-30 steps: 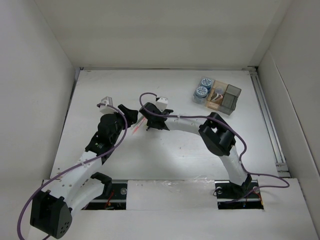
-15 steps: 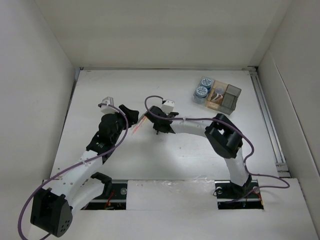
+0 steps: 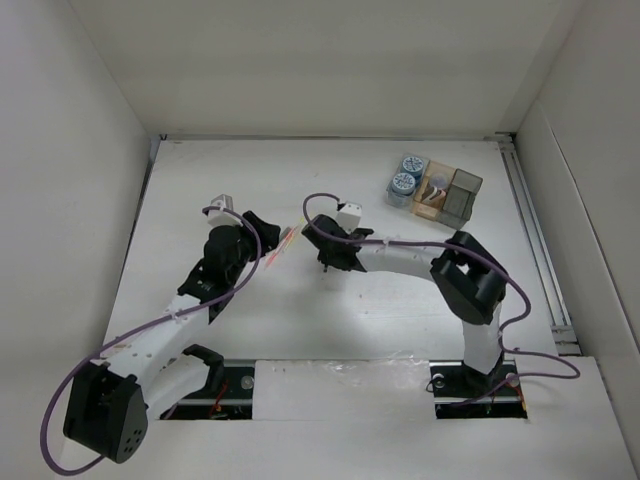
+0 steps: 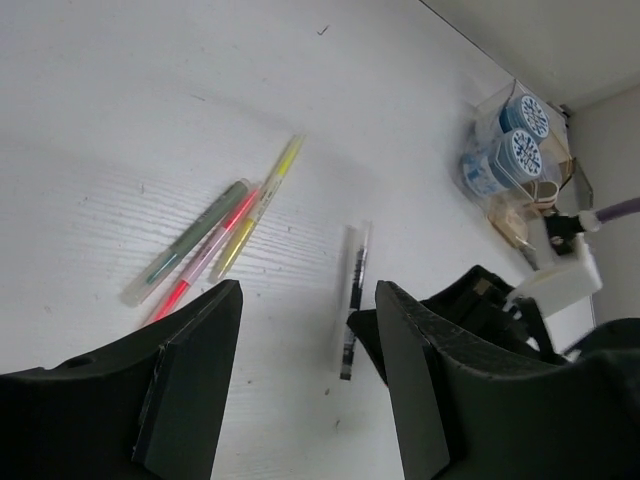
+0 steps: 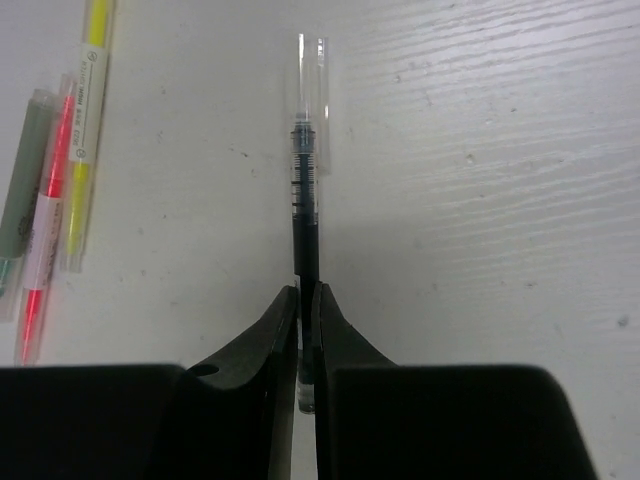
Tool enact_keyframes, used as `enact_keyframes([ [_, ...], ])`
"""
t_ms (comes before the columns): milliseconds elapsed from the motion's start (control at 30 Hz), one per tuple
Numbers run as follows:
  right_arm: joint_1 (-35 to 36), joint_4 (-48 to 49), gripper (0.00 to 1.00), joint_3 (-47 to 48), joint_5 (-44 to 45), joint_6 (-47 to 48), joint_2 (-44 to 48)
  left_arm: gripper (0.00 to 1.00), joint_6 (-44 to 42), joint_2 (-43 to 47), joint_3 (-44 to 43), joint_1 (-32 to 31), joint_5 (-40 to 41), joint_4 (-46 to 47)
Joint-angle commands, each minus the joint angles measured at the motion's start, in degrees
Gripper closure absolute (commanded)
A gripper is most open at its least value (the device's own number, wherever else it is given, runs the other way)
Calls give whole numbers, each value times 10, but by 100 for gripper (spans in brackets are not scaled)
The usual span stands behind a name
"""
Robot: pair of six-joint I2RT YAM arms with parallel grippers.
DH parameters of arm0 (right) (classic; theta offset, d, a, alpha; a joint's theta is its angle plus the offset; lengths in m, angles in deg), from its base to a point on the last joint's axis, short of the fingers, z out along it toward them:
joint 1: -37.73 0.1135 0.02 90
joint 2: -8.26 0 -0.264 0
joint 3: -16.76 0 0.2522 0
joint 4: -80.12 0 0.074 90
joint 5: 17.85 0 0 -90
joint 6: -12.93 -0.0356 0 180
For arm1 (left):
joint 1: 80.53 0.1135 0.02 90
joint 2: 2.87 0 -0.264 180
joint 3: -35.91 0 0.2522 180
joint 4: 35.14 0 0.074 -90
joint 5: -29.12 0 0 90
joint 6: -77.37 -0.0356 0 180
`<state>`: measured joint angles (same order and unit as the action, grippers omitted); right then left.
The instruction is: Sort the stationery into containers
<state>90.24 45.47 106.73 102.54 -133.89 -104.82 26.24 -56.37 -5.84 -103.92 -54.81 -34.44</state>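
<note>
My right gripper is shut on a dark pen with a clear cap and holds it low over the table; the pen also shows in the left wrist view. In the top view the right gripper is mid-table. Three pens lie side by side: yellow, pink and grey-green, left of the held pen. My left gripper is open and empty, near those pens. Two blue cylinders stand in the clear box of the containers.
The joined boxes stand at the back right, near a rail along the table's right edge. A pale thing lies in the tan box. White walls enclose the table on three sides.
My right gripper has moved right and nearer, away from the three pens, and closed on the dark pen. My left arm has shifted slightly to the right.
</note>
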Motion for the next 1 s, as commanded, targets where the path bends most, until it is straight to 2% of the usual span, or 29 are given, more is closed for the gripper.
enact_keyframes([
  [0, -12, 29, 100, -14, 12, -3, 66, 47, -6, -7, -6, 0, -4, 22],
  [233, -123, 34, 100, -90, 13, 35, 210, 47, -6, -28, -11, 0, -29, 32],
  [367, -250, 34, 100, -118, 6, 58, 275, 48, -6, -28, -11, 0, -35, 38],
  [467, -317, 25, 100, -123, 1, 72, 303, 50, -6, -35, -11, 0, -41, 44],
  [500, -361, 25, 100, -123, 1, 78, 303, 50, -6, -40, -11, 0, -47, 44],
  [600, -430, 25, 100, -109, 4, 83, 294, 51, -6, -40, -11, 0, -53, 44],
  [733, -482, 25, 100, -83, 14, 83, 262, 51, -6, -40, -11, 0, -53, 50],
  [967, -493, 19, 100, -32, 78, 83, 187, 52, -6, -51, -6, 0, -63, 61],
])
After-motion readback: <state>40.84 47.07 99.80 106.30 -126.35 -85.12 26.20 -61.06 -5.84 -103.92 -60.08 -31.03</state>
